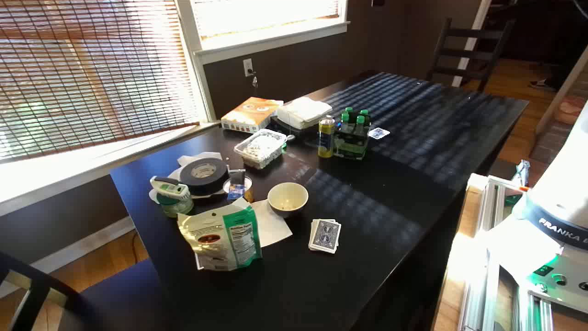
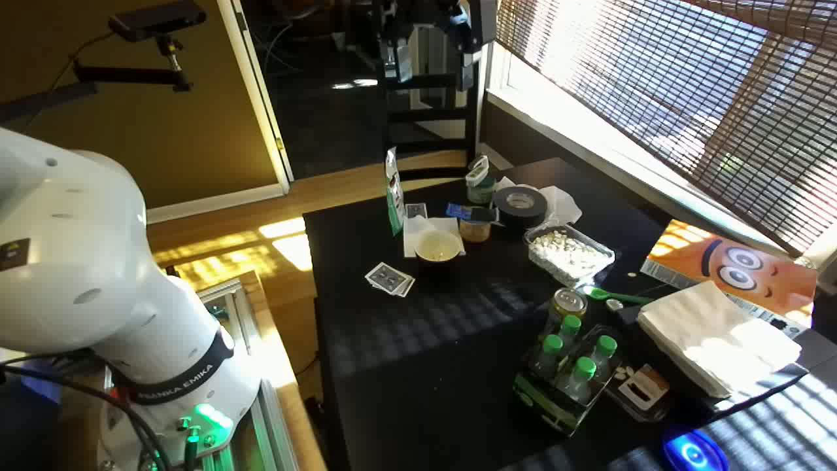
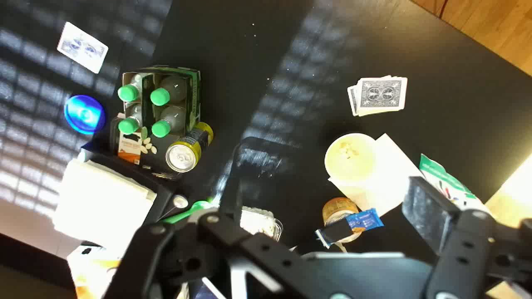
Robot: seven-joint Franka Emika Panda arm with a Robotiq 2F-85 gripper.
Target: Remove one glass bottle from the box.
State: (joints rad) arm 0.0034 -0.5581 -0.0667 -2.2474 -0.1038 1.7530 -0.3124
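The box point(image 1: 351, 148) is a small dark carton with green markings, standing upright on the black table in both exterior views point(image 2: 550, 407). It holds several pale clear glass bottles with green caps, standing in its compartments. Four glass bottles show their shoulders and caps above the wall; glass bottles point(image 3: 175, 88) also show from above in the wrist view, in the box point(image 3: 195, 93) at the upper left. Their lower parts are hidden by the carton. My gripper point(image 2: 433, 65) is open and empty, high above the table's far end, well apart from the box; its fingers point(image 3: 328, 187) are spread wide.
A yellow can point(image 1: 326, 138) stands close beside the box. Nearby are a flat dark packet point(image 2: 639, 392), a blue disc point(image 3: 84, 114), a napkin stack point(image 2: 718, 337) and a food tray point(image 2: 569, 256). A cream bowl point(image 3: 350, 155), playing cards point(image 3: 380, 94) and a standing bag point(image 1: 220, 236) lie farther off.
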